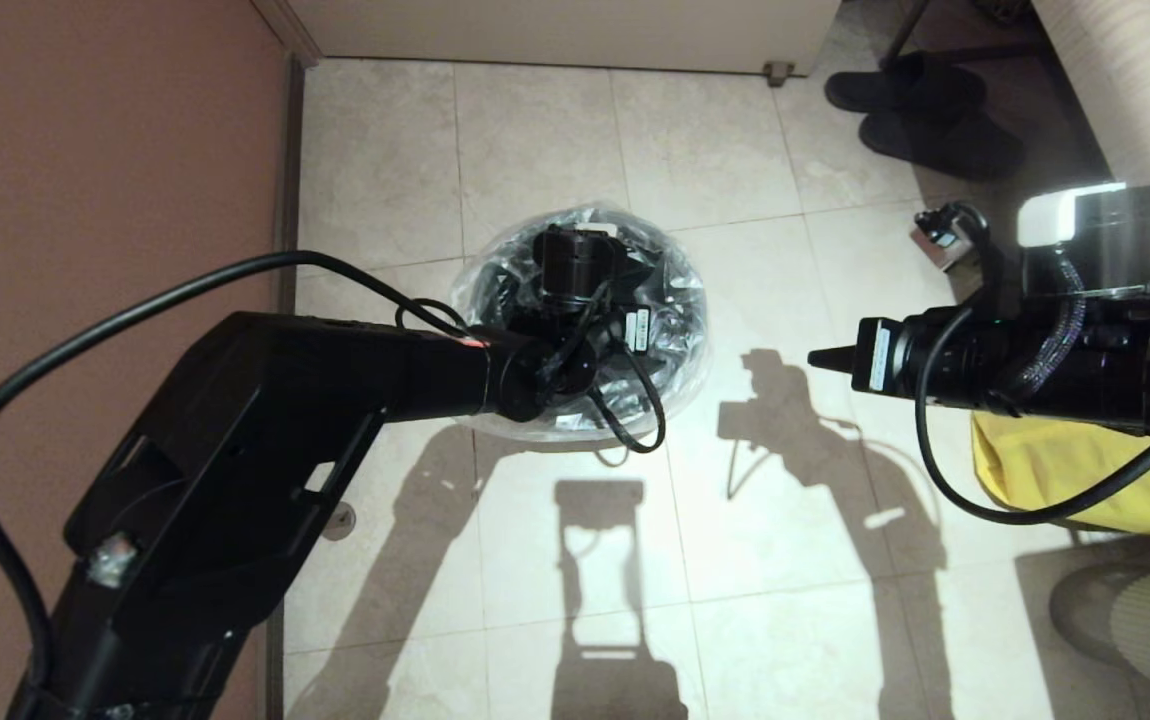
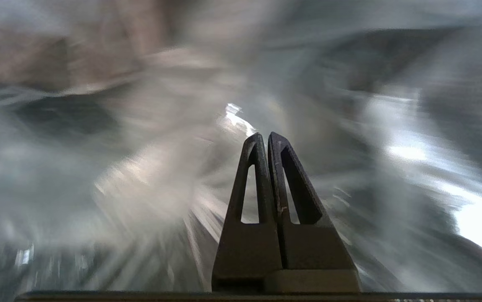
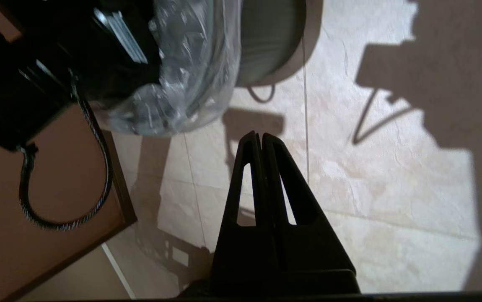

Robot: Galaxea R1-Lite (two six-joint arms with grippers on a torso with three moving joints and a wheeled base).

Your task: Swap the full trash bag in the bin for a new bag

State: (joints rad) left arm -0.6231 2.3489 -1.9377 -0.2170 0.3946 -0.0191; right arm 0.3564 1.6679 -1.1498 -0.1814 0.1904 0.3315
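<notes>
The bin [image 3: 268,42] stands on the tiled floor, its grey outer wall showing in the right wrist view. The new bag [image 1: 680,375], clear and crinkly, is draped over its mouth and down its sides, and the same new bag [image 3: 182,84] bulges over the rim. My left arm reaches over the bin with its wrist down inside the opening. My left gripper [image 2: 265,135] is shut, with blurred clear plastic all around it and nothing seen between its fingers. My right gripper [image 1: 820,358] hovers shut to the right of the bin, above the floor, holding nothing.
A yellow sheet [image 1: 1085,480] lies on the floor under my right arm. Dark slippers [image 1: 925,110] sit at the far right. A brown wall [image 1: 105,180] runs along the left. A round greyish object [image 1: 1135,610] lies at the near right.
</notes>
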